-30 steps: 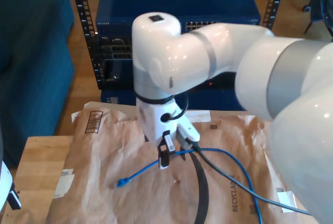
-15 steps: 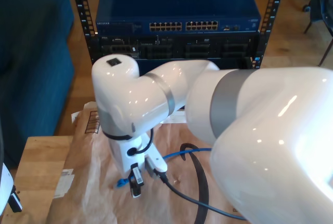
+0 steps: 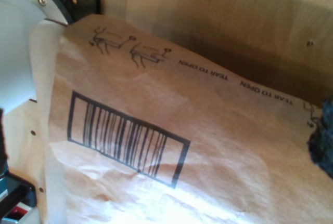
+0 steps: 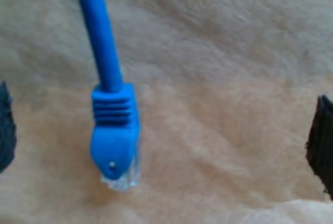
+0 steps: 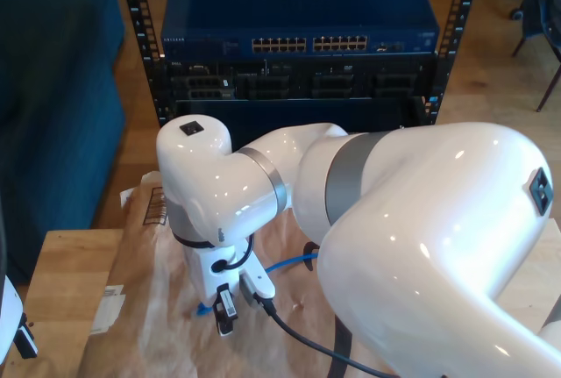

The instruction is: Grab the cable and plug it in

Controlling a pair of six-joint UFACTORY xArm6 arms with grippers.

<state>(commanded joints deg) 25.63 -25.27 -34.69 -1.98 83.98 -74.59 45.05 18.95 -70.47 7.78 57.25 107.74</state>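
The cable (image 5: 289,264) is thin and bright blue and lies on brown paper (image 5: 140,308). Its plug end (image 4: 115,141) has a ribbed boot and a clear tip. In the exterior view this plug (image 5: 203,310) rests just to the left of my second gripper (image 5: 230,303). My second gripper (image 4: 161,130) is open and hangs close over the plug, with one dark finger (image 4: 320,141) on either side and nothing held. My first gripper (image 3: 166,141) looks down on a printed barcode (image 3: 127,141), and its dark fingertips (image 3: 323,135) stand wide apart, so it is open.
A blue network switch (image 5: 302,45) with rows of ports sits in a black rack behind the table. A thick dark grey robot cable (image 5: 298,334) runs off the second gripper. The wooden table (image 5: 61,264) ends at the exterior view's left, where a white arm part (image 5: 9,317) stands.
The second arm has swung toward the exterior view's left along the cable and now settles low over the plug end. Its gripper has stayed open.
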